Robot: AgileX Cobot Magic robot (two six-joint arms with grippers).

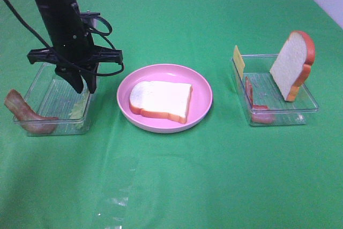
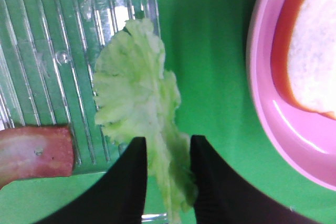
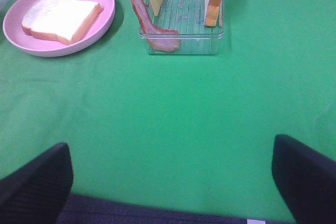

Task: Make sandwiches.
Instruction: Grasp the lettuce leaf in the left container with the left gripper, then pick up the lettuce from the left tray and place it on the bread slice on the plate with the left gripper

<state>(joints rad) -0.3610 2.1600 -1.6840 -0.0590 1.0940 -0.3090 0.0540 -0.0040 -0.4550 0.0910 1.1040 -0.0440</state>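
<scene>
My left gripper reaches down into the left clear tray. In the left wrist view its two black fingers press on both sides of the pale green lettuce leaf, which drapes over the tray wall. A bacon strip hangs over that tray's near left corner. One bread slice lies flat on the pink plate. The right tray holds a standing bread slice, a cheese square and bacon. My right gripper is open over bare cloth, well short of that tray.
Green cloth covers the whole table. The pink plate lies just beside the left tray, a narrow strip of cloth between them. The left arm's cables loop above the left tray.
</scene>
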